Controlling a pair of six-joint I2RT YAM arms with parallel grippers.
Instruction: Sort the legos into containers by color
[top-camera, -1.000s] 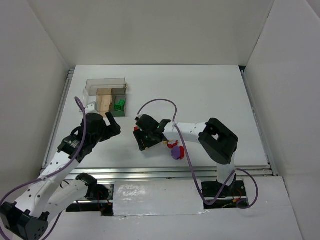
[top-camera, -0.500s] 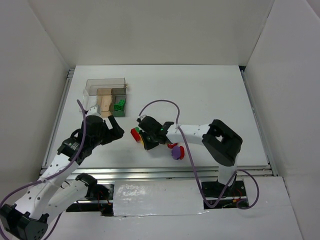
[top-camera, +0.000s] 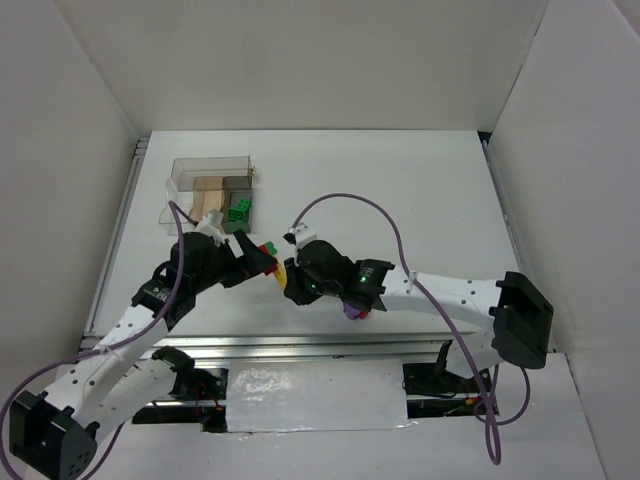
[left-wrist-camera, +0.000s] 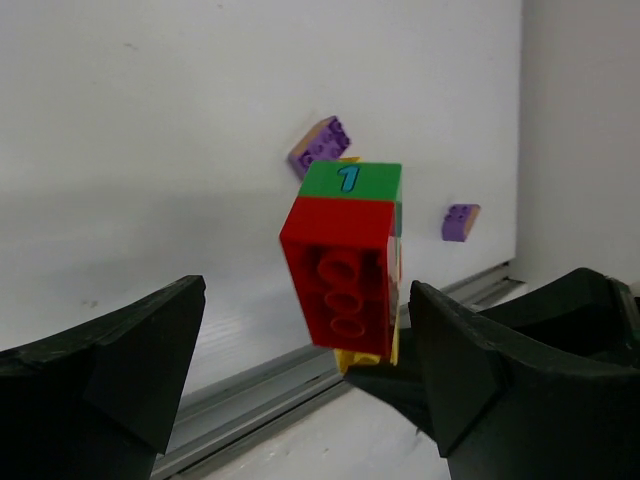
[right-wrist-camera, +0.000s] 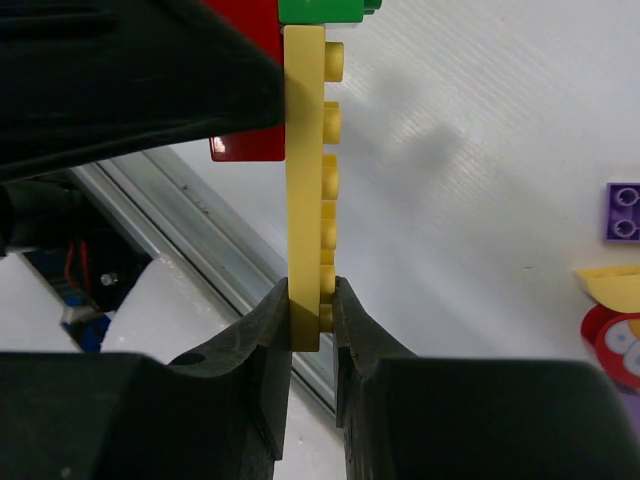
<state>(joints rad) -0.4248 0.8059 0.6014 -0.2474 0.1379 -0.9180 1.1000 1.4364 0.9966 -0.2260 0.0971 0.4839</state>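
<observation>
One sec on: R tool (right-wrist-camera: 310, 300) pinches yellow bar (right-wrist-camera: 303, 170), now by spread L tool (left-wrist-camera: 306, 292).

Two grippers meet tip to tip over the near left of the table (top-camera: 430, 200).
The left gripper (top-camera: 256, 263), jaws apart, and the right gripper (top-camera: 289, 282) face each other at about seven o'clock from the table's centre. A small red-and-green stack (top-camera: 269, 249) and a yellow bar (top-camera: 281, 272) sit between them. The clear box (top-camera: 210, 164) stands at ten o'clock, holding green bricks (top-camera: 239, 211). A purple piece (top-camera: 350, 311) lies at six o'clock.
</observation>
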